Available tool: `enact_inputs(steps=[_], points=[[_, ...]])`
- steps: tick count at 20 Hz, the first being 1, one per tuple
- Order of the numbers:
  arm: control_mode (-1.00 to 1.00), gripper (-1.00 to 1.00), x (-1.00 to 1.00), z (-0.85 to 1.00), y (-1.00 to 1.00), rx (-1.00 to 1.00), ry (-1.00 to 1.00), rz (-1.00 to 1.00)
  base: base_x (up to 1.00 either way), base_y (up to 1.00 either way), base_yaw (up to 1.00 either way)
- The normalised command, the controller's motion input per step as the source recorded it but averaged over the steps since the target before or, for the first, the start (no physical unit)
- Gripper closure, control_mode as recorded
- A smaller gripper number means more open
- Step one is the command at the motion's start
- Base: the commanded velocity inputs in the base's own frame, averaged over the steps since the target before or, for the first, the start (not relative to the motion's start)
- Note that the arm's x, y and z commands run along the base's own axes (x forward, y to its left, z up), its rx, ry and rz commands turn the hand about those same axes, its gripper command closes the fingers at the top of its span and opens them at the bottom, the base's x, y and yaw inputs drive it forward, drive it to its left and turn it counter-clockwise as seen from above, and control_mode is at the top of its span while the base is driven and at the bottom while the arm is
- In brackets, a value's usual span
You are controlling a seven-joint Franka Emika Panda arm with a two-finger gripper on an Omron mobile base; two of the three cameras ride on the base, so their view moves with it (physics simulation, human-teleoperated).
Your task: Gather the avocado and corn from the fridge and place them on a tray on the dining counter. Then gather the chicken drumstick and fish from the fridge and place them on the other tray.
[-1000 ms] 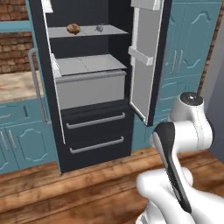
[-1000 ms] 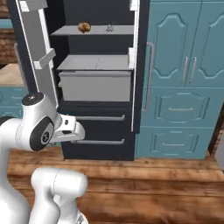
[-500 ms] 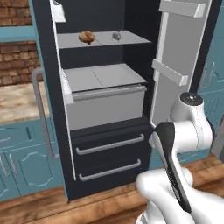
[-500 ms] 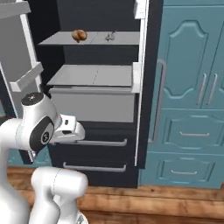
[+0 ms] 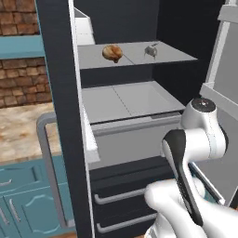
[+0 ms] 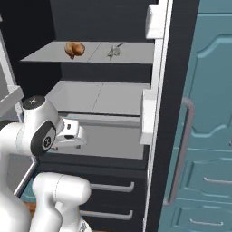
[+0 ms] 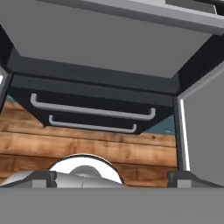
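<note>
The fridge (image 6: 174,113) stands open close in front of me. On its upper shelf lies the golden-brown chicken drumstick (image 5: 112,52) (image 6: 74,49), with the small silvery fish (image 5: 150,50) (image 6: 114,50) to its right, apart from it. My gripper (image 7: 111,177) is open and holds nothing; it hangs low in front of the fridge and looks down at the two drawers (image 7: 92,111). My hand (image 6: 72,134) sits at crisper height, well below both foods. The avocado, corn, trays and dining counter are out of view.
The left fridge door (image 5: 60,116) and right door (image 5: 223,93) stand open on either side of my arm. Teal cabinets (image 6: 213,113) flank the fridge on the right. A stone counter (image 5: 18,135) under a brick wall (image 5: 18,79) lies left. Wooden floor (image 7: 87,144) is below.
The whole picture has grown and shifted: the base has driven closer to the open fridge. Drumstick and fish lie as before. My arm keeps the same pose, gripper still open.
</note>
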Motion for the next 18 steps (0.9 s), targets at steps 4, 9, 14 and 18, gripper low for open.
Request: enact_inputs(steps=[4,9,14,18], points=[[1.00,-1.00,0.00,0.00,0.00,0.00,0.00,0.00,1.00,0.00,0.07],[-1.00,-1.00,0.40,0.24,-0.16,0.00,-0.05,0.01,0.39,-0.01,0.01],[-1.00,-1.00,0.56,0.78,-0.31,0.00,-0.11,0.01,0.00,0.00,0.00],[-1.00,-1.00,0.71,0.80,-0.17,-0.01,-0.07,0.00,0.00,0.00,0.00]])
